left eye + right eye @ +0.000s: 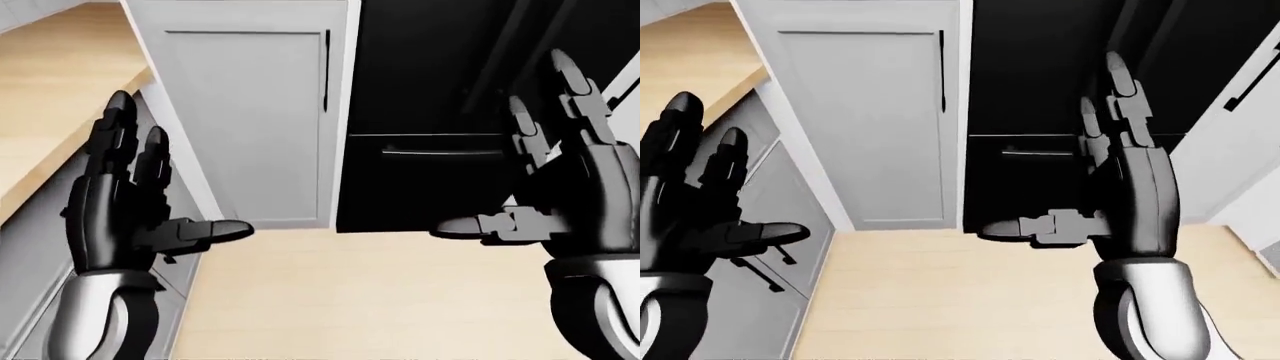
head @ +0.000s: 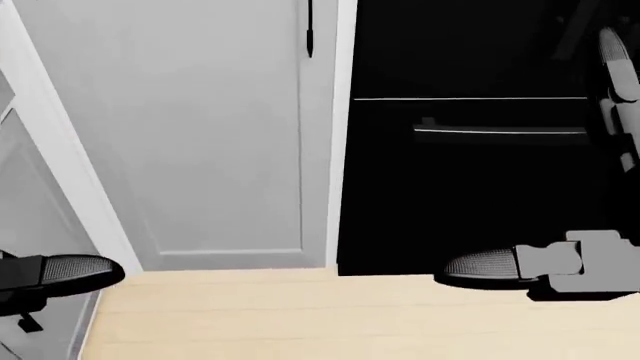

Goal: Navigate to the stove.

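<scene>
A tall black appliance front [image 1: 440,90] fills the upper right of the left-eye view, with a thin horizontal handle [image 1: 440,152] above its lower panel. Its top does not show, so I cannot tell whether it is the stove. My left hand [image 1: 170,180] is raised at the left with its fingers spread, open and empty. My right hand [image 1: 500,165] is raised at the right in front of the black front, also open and empty. Neither hand touches anything.
A white cabinet door [image 1: 250,127] with a dark vertical handle [image 1: 326,71] stands left of the black front. A light wooden counter [image 1: 50,97] over grey drawers runs along the left. Another white cabinet [image 1: 1240,150] stands at the right. Pale wooden floor [image 1: 370,300] lies below.
</scene>
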